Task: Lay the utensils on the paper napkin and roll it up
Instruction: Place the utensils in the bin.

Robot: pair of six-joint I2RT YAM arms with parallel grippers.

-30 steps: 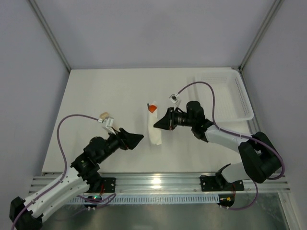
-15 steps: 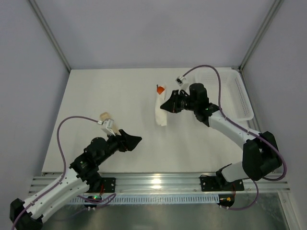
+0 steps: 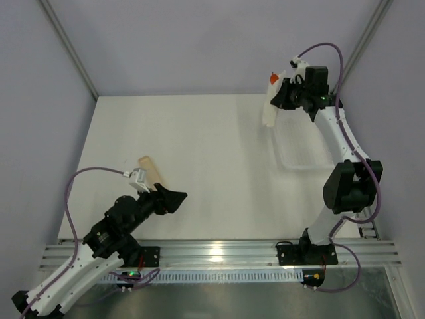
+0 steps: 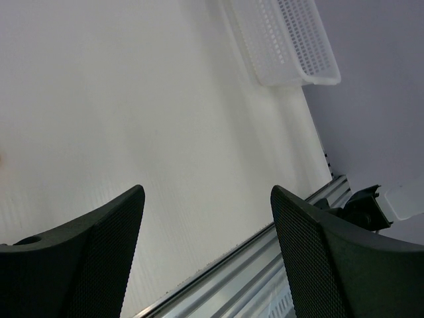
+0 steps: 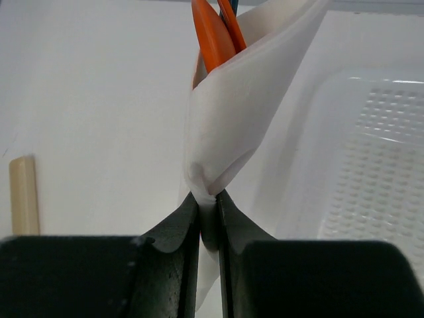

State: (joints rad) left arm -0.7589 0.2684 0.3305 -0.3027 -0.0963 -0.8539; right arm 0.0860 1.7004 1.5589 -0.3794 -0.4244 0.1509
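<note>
Napkin roll point(image 5: 246, 106) hangs pinched in right hand point(image 5: 208, 207) beside basket point(image 5: 371, 173).

1 white mesh basket point(image 3: 299, 165) sits on 1 table point(image 3: 199, 133). By the basket's far-left corner hangs 1 rolled paper napkin point(image 5: 245, 106). 3 things poke from the roll's top: 2 orange pieces point(image 5: 211, 40) and 1 thin dark-blue sliver point(image 5: 230, 14). 1 tan stick point(image 3: 151, 169) lies well left of the basket. There are 2 grippers: the right gripper point(image 5: 208, 212) at that corner, the left gripper point(image 4: 207, 199) far to the basket's near left. 2 purple cables point(image 3: 323, 45) show, 1 per arm.
</note>
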